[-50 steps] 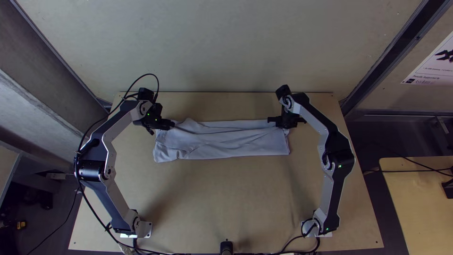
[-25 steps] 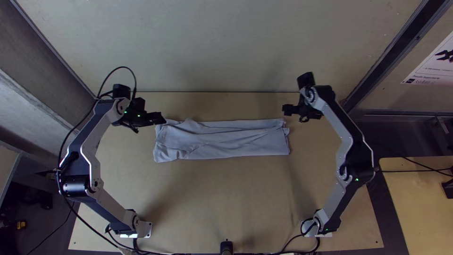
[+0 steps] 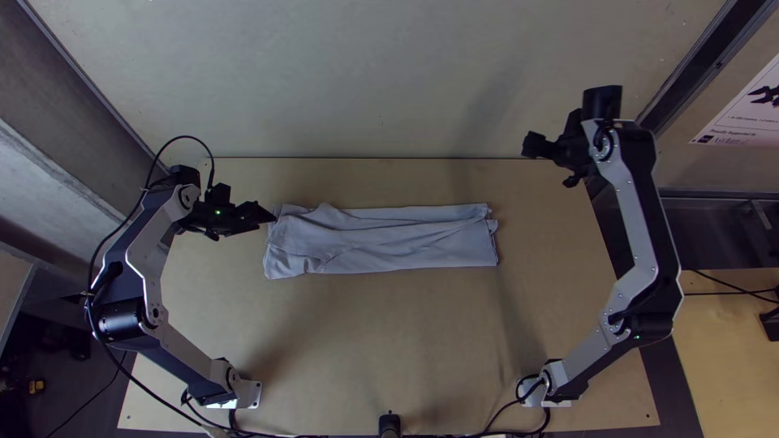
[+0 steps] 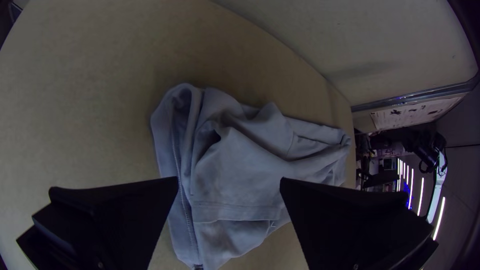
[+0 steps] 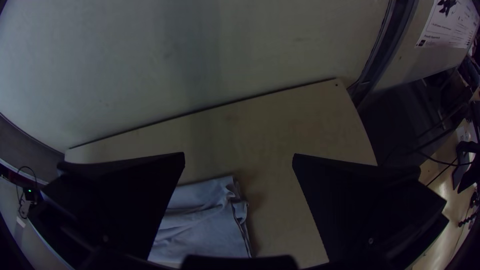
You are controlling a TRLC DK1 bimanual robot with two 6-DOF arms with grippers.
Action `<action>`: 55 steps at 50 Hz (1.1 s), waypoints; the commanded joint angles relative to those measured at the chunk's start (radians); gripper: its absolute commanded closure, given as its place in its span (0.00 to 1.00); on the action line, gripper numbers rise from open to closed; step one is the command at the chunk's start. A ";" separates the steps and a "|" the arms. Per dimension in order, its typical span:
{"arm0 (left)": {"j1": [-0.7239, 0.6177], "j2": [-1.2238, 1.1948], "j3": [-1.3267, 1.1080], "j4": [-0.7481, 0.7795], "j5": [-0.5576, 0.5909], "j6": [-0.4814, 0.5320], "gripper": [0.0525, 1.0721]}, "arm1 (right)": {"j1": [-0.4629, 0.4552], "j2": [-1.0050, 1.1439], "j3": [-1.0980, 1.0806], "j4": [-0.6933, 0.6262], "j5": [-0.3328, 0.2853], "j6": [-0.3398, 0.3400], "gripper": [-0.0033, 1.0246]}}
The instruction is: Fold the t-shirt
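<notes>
The light grey t-shirt (image 3: 381, 239) lies folded into a long, wrinkled strip across the table, its left end bunched. In the top view my left gripper (image 3: 266, 216) is at the strip's upper left corner. In the left wrist view, my left gripper (image 4: 229, 182) stands open, with the shirt (image 4: 240, 170) seen between and beyond its fingers. My right gripper (image 3: 531, 146) is up and to the right of the strip, near the table's far edge. Open as well, my right gripper (image 5: 239, 157) holds nothing in the right wrist view, where the shirt's end (image 5: 215, 220) shows.
Bare wood of the table (image 3: 381, 341) lies between the strip and the arms' bases. A pale wall (image 3: 365, 81) rises behind the far edge. At the right stands another wooden table (image 3: 722, 365).
Both grippers have come away from the shirt's upper corners, the left one leftward, the right one up and to the right. The strip has stayed in place.
</notes>
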State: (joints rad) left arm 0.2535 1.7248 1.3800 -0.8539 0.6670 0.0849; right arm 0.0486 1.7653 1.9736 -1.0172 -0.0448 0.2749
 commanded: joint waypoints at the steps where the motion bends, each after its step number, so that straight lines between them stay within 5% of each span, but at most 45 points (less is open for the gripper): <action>1: 0.015 0.053 -0.022 -0.010 0.034 0.041 0.04 | -0.010 -0.038 0.025 -0.007 -0.026 -0.011 0.04; 29: 0.044 0.177 -0.084 0.050 0.054 0.053 0.04 | -0.059 -0.096 0.056 -0.007 -0.064 -0.002 0.04; 55: -0.174 0.220 -0.134 0.168 0.052 -0.123 0.04 | -0.064 -0.124 0.018 -0.007 -0.064 0.000 0.04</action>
State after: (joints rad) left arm 0.1383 1.8965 1.3117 -0.6910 0.7513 0.0185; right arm -0.0090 1.6878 2.0094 -1.0183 -0.1028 0.2752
